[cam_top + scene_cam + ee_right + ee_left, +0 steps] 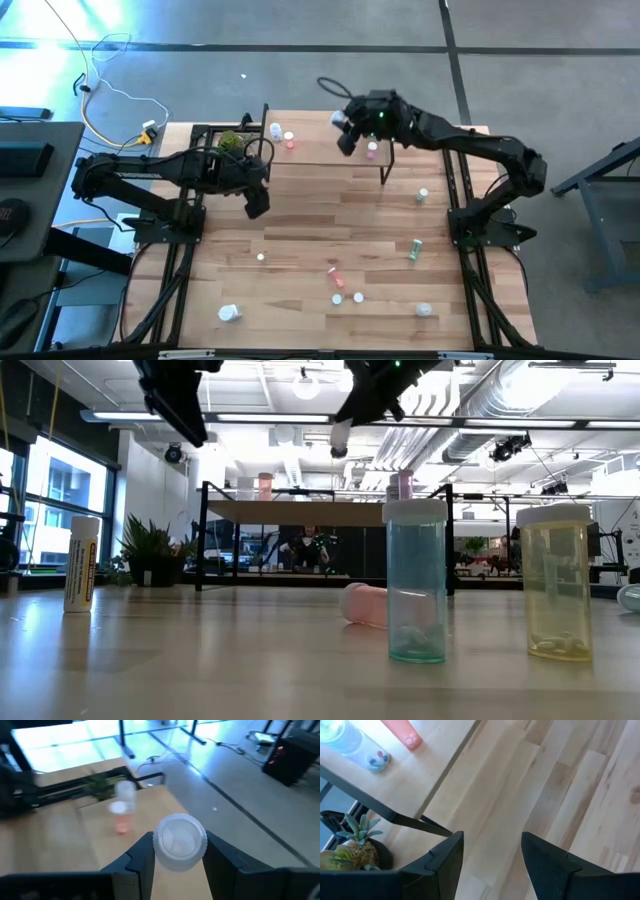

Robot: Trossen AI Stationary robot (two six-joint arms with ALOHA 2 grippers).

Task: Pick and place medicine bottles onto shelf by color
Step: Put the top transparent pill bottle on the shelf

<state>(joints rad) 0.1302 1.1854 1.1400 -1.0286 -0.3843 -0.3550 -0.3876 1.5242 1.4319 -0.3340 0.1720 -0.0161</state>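
the right gripper (343,134) hangs above the far middle of the wooden tabletop (300,230), over the light-wood shelf (325,142), its fingers (142,857) clenched on a white-capped bottle (179,842) that shows cap-first between them in the right wrist view. on the shelf's left part stand a clear bottle (275,130) and a pink bottle (290,140) just beside each other, and another pink bottle (372,150) stands farther right on it. the left gripper (255,203) hovers over bare tabletop near the shelf's left end, close to a small potted plant (232,141), its fingers (442,862) parted with nothing between them. more medicine bottles are scattered over the near and right tabletop: a green one (422,196) by the right arm's base, another green one (414,249) nearer, a pink one (335,275) lying down, and white ones (229,313) along the near edge.
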